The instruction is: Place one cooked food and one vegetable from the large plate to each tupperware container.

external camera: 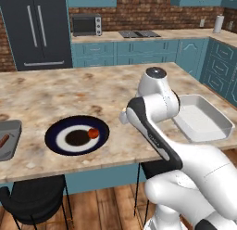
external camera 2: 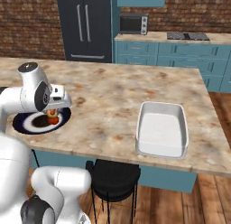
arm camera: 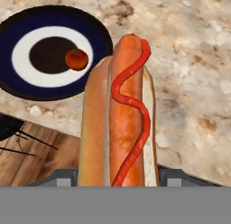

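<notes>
My fingers were clamped on a hot dog (arm camera: pixel 119 114) held just above the counter edge, clear of the large plate (external camera: pixel 58 130). I judged it the cooked item for the white tupperware container (external camera: pixel 203 118), well off to the right, so a long carry came next. A tomato (external camera: pixel 93 133) lay on the plate; the grey container (external camera: pixel 11 143) sat left. Nothing stood between

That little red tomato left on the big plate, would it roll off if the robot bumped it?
Probably a little. The tomato looks round and smooth, so a sideways nudge would likely roll it. The large plate has a slightly raised rim that could stop it. It is small, so likely light and easily knocked.
</notes>
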